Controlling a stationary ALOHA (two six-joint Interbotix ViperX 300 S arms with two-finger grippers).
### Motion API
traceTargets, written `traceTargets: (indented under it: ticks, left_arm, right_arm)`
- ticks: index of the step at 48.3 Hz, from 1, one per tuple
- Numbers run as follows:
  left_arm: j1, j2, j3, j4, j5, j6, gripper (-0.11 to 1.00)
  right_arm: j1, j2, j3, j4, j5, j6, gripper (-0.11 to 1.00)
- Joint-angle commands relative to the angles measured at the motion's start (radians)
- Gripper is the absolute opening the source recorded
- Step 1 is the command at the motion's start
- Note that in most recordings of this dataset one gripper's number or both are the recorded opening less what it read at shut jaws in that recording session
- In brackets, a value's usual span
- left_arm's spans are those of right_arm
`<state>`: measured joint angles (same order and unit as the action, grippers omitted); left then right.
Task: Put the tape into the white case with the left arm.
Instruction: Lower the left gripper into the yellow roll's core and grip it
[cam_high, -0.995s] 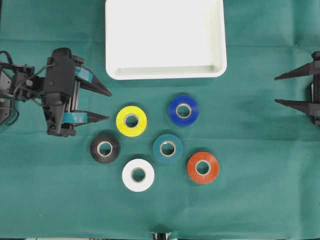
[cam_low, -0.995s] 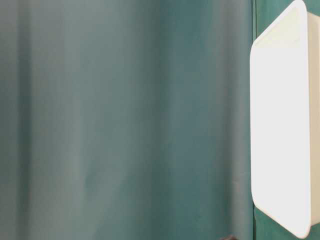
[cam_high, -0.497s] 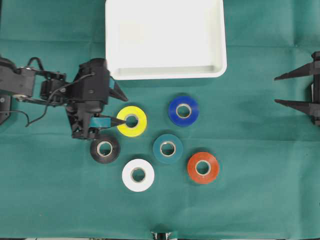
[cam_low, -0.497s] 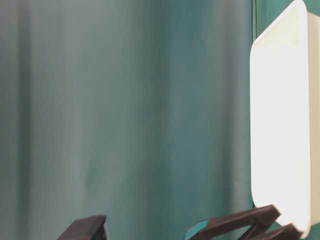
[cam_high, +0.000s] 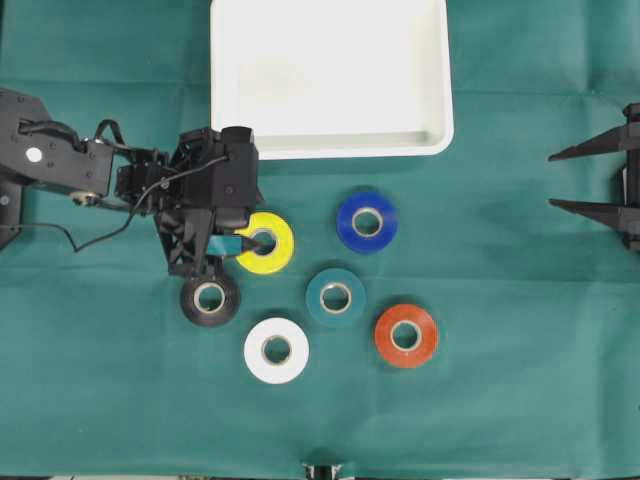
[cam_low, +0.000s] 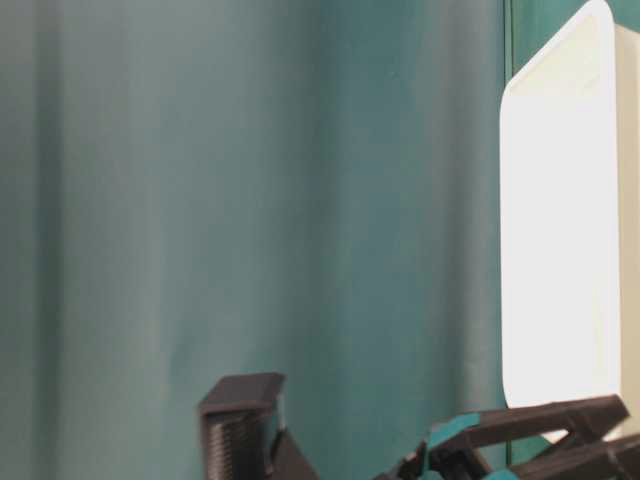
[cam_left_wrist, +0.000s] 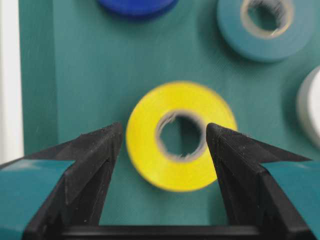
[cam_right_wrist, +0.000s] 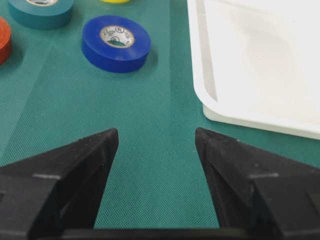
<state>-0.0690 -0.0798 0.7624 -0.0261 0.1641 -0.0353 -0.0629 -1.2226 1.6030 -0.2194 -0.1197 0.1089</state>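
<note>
The yellow tape (cam_high: 281, 247) lies flat on the green cloth, just below the white case (cam_high: 330, 148). My left gripper (cam_high: 243, 222) hangs over the roll's left part, open and holding nothing. In the left wrist view the gripper (cam_left_wrist: 164, 131) has one fingertip past the outer edge of the yellow tape (cam_left_wrist: 180, 172) and the other over the right side of its ring; the roll is blurred. The teal-banded fingers (cam_low: 540, 420) show at the bottom of the table-level view, below the case (cam_low: 560, 250). My right gripper (cam_high: 552, 180) stands open at the far right, apart from everything.
Other rolls lie nearby: blue (cam_high: 367, 221), teal (cam_high: 335, 297), red (cam_high: 406, 335), white (cam_high: 276, 350) and black (cam_high: 210, 298), the black one just below my left wrist. The right wrist view shows its open gripper (cam_right_wrist: 156, 132), the blue roll (cam_right_wrist: 116, 42) and the case's rim (cam_right_wrist: 200, 75).
My left arm has swung right from the table's left side and now sits over the yellow tape, its jaws still open. The right arm and the rolls have not moved.
</note>
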Motion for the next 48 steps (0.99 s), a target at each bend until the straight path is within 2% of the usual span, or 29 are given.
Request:
traceTargets:
  ticks: [1, 48]
  left_arm:
    - [0.014, -0.005, -0.014, 0.0, 0.009, 0.002, 0.69]
    - [0.017, 0.124, -0.031, 0.0, -0.069, 0.003, 0.7]
  right_arm:
    - [0.0, 0.005, -0.011, 0.0, -0.009, 0.002, 0.99]
    - [-0.002, 0.006, -0.011, 0.0, -0.009, 0.002, 0.99]
